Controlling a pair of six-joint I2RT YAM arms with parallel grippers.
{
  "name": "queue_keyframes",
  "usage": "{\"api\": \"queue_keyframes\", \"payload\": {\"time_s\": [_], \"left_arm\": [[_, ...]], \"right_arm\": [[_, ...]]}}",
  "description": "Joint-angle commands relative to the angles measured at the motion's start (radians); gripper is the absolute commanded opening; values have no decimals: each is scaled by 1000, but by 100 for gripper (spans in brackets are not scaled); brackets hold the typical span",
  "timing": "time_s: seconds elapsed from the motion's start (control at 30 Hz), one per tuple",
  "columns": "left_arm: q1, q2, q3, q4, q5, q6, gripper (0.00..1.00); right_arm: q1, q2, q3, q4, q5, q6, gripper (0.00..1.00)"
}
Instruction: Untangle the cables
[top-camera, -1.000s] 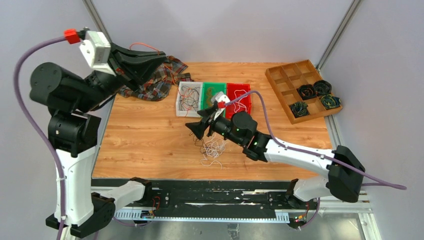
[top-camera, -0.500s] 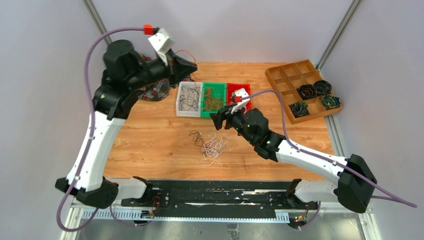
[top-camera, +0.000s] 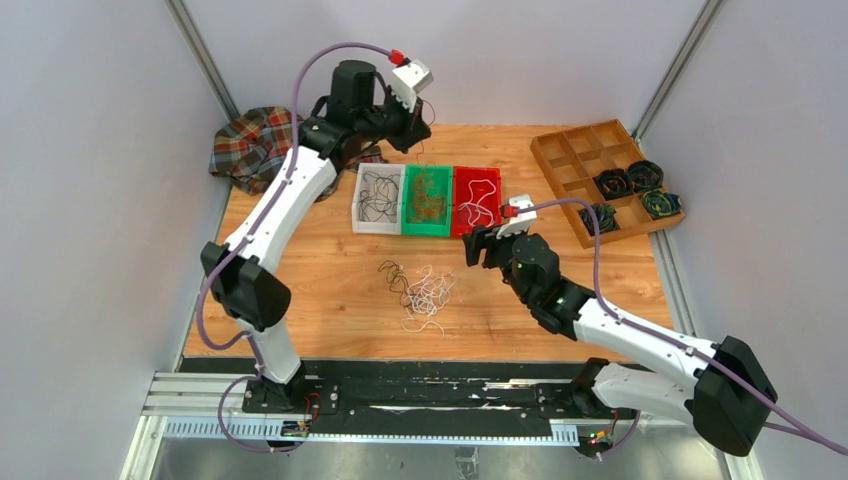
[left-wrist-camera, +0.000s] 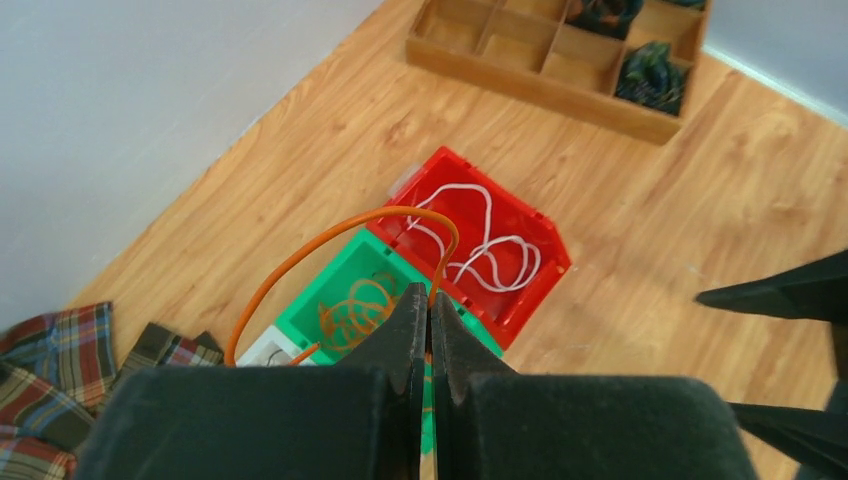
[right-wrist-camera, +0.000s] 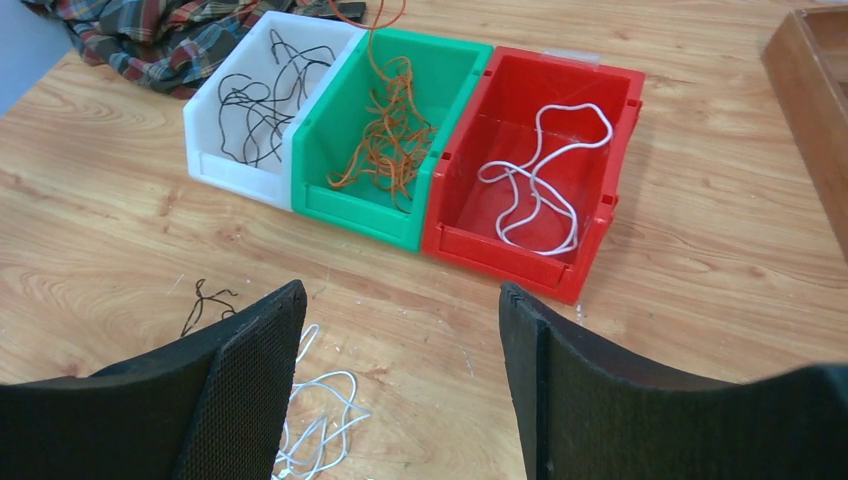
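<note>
The tangled bunch of cables (top-camera: 420, 292), black, brownish and white, lies on the table in front of the bins. Its white strands show in the right wrist view (right-wrist-camera: 318, 418) by the left finger. My left gripper (top-camera: 413, 124) is high over the back of the bins, shut (left-wrist-camera: 431, 305) on an orange cable (left-wrist-camera: 330, 235). That cable loops up and hangs down towards the green bin (left-wrist-camera: 330, 275); the strand also shows in the right wrist view (right-wrist-camera: 372, 35). My right gripper (top-camera: 481, 246) is open and empty (right-wrist-camera: 400, 295), right of the bunch and near the red bin (top-camera: 476, 233).
White bin (right-wrist-camera: 235, 178) holds black wires, green bin (right-wrist-camera: 350, 205) orange wires, red bin (right-wrist-camera: 500, 255) a white wire. A wooden compartment tray (top-camera: 560, 150) with dark wound coils stands back right. A plaid cloth (top-camera: 250, 145) lies at the back left corner.
My left arm has swung from the far left, over the cloth, across to above the bins. My right gripper has drawn back to the right, off the bunch.
</note>
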Motion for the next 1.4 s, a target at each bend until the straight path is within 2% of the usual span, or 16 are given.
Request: {"api": "queue_keyframes", "payload": {"time_s": [0.0,0.27,0.57,0.67,0.97,1.17,1.2,1.23,1.3,1.37], "left_arm": [[-10,71,41,38,-60,95,0],[-30,178,-15,60,-100,135,1],[-65,231,-142,51,-156,135,1],[-71,249,-176,51,-192,147,1],[-73,302,-236,87,-261,110,1],[-78,342,-207,88,-259,107,1],[-78,348,-200,84,-256,109,2],[-78,351,-189,76,-249,109,8],[-76,358,-154,38,-206,91,29],[-76,356,-132,-18,-153,86,44]], "right_arm": [[-19,-19,-25,27,48,16,71],[-29,-1,-82,62,39,52,71],[-30,90,-261,360,15,76,71],[-28,126,-291,470,-39,60,70],[-29,81,-286,414,-33,50,71],[-28,55,-237,303,-33,27,72],[-29,55,-239,305,-35,26,72],[-28,57,-242,309,-35,25,72],[-27,58,-245,317,-33,26,72],[-28,62,-244,317,-31,26,73]]}}
